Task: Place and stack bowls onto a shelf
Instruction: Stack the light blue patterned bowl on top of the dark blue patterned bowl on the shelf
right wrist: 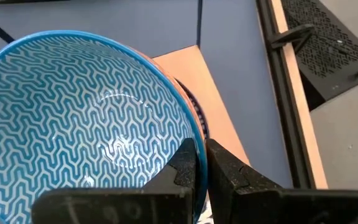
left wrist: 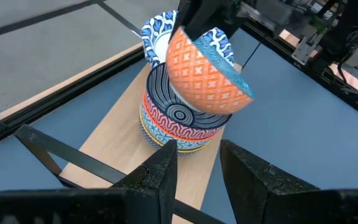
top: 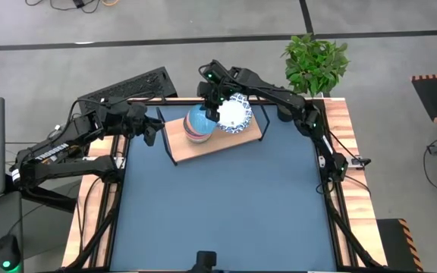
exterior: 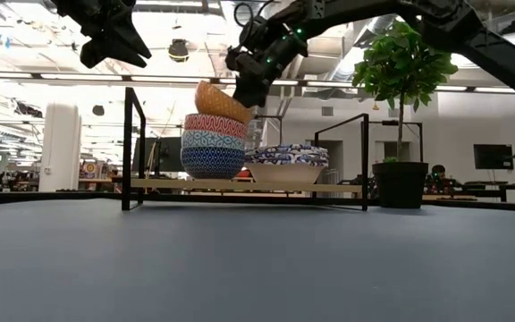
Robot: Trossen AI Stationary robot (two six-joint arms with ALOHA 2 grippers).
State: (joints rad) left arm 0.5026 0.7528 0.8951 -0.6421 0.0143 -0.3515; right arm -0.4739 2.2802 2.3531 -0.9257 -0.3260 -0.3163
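Up at the frame's top centre, the right pincer (right wrist: 201, 163) pinches the rim of an orange bowl (exterior: 219, 103), tilted above the bowl stack (exterior: 213, 143) on the shelf (top: 237, 140). The left pincer (top: 152, 130) hovers half-spread near the blue counter's (top: 226, 205) upper left. A plant (exterior: 401, 67) stands behind.

Glossy glazed ceramic on the orange bowl (left wrist: 207, 78), its blue patterned inside (right wrist: 86, 118) catching light. The stacked bowls (exterior: 213, 143) shine the same way. The shelf (top: 218, 142) shows pale matt wood under thin black metal wire; the tabletop (top: 226, 205) looks smooth, matt blue.
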